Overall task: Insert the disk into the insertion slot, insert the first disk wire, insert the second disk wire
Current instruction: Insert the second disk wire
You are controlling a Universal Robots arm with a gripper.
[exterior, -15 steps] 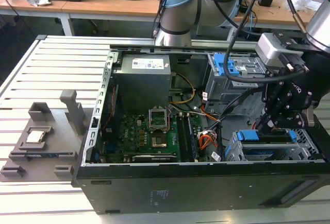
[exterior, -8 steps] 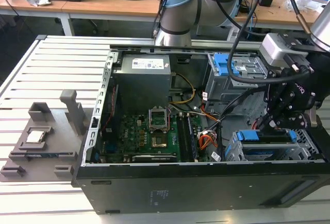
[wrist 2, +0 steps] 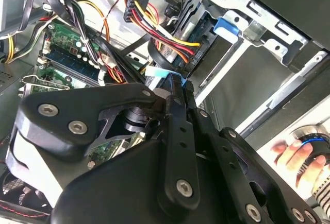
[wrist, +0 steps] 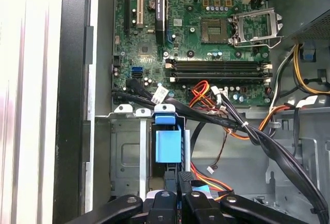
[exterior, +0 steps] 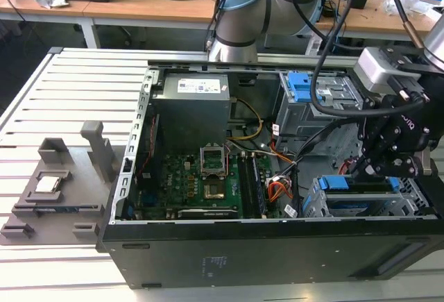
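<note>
Exterior view: black claw [exterior: 380, 170] hanging just above the blue-framed disk [exterior: 361, 189], already seated in the low grey perforated metal slot [exterior: 316, 205] at the open computer case's [exterior: 208, 250] corner. Green circuit board [exterior: 201, 184] well off to the exterior view's left of the claw; grey power box [exterior: 191, 104] beyond that.

Second wrist view: matte black fingers [wrist 2: 178, 126] pressed together, pinching a thin flat blue cable end [wrist 2: 162, 72]. Red, yellow and black wire bundle [wrist 2: 154, 20] just past the tips. A person's hand [wrist 2: 296, 157] near, outside the case.

First wrist view: fingertips [wrist: 178, 183] closed just beneath a smooth blue plastic tab [wrist: 168, 139] on the sheet-metal cage [wrist: 126, 157].
</note>
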